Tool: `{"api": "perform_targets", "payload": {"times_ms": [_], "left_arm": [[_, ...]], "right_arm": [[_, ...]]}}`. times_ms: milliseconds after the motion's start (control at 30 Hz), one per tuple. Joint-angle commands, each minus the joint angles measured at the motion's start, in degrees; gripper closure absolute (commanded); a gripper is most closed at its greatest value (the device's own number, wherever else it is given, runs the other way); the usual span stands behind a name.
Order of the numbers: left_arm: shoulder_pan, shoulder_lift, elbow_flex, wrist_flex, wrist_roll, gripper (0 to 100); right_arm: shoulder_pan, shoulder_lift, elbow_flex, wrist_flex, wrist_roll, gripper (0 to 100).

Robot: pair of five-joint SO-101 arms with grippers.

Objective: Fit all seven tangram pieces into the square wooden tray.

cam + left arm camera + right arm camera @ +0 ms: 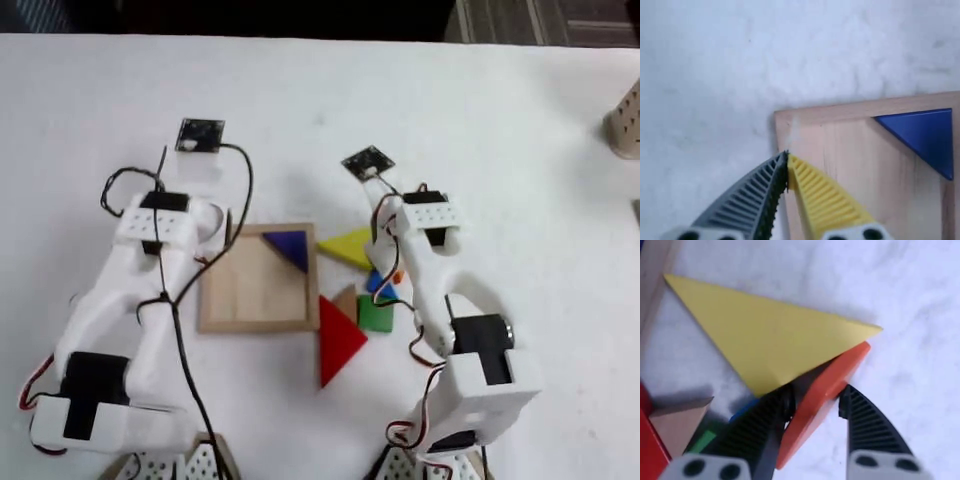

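The square wooden tray (pixel 215 300) lies between the arms, with a dark blue triangle (pixel 290 247) in its far right corner. My left gripper (pixel 786 160) is shut and empty, tips resting at the tray's far left corner rim (pixel 840 107); the blue triangle (pixel 925 135) lies farther along. Right of the tray are a yellow triangle (pixel 348 247), a red triangle (pixel 338 340), a tan piece (pixel 347 298), a green piece (pixel 375 314) and a small blue piece (pixel 379 284). My right gripper (pixel 816 399) is shut on a tilted orange piece (pixel 830 380) that touches the yellow triangle (pixel 770 345).
Two small black boards (pixel 200 135) (pixel 367 162) with cables are mounted on the arms above the white table. A beige perforated object (pixel 627 120) stands at the far right edge. In the right wrist view the tan piece (pixel 677 422) and green piece (pixel 702 440) crowd beside the gripper.
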Motion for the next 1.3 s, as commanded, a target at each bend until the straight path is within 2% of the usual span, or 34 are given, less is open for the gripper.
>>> {"api": "perform_targets", "payload": {"times_ms": [0, 100, 233, 367, 600, 700, 867, 1033, 1167, 1267], "left_arm": [[-0.4, -0.5, -0.5, -1.6, -0.3, 98], [-0.5, -0.5, -0.5, -1.6, -0.3, 98], [-0.5, -0.4, -0.5, -1.6, -0.3, 98], [-0.5, -0.3, -0.5, -1.7, -0.3, 98], [-3.3, -0.7, -1.0, -1.7, -0.3, 98], [-3.4, -0.7, -1.0, -1.7, -0.3, 98], [-3.4, -0.7, -1.0, -1.7, -0.3, 98], [-5.1, -0.7, -1.0, -3.5, 0.1, 98], [-8.0, -0.7, -1.0, -5.0, 6.6, 98], [-8.4, -0.7, -1.0, -5.7, 7.9, 98]], "right_arm": [[0.2, -0.1, -1.8, 0.8, 0.7, 86.1], [0.5, -0.1, -1.7, 0.9, 0.6, 86.9], [2.1, -0.6, -1.8, 0.7, 0.2, 99.1], [3.2, -0.9, -2.4, 0.8, -4.8, 98.5], [1.0, -11.1, -3.5, 10.3, -5.9, 98.1], [-2.3, -17.3, -3.3, 14.1, -6.2, 98.1], [-12.4, -21.2, -3.3, 15.2, -14.3, 98.1], [-22.5, -16.0, -3.5, 6.2, -17.3, 98.1], [-27.6, -11.1, -3.6, 0.0, -18.5, 98.1], [-29.6, -8.9, -4.0, -3.2, -18.5, 97.5]]}}
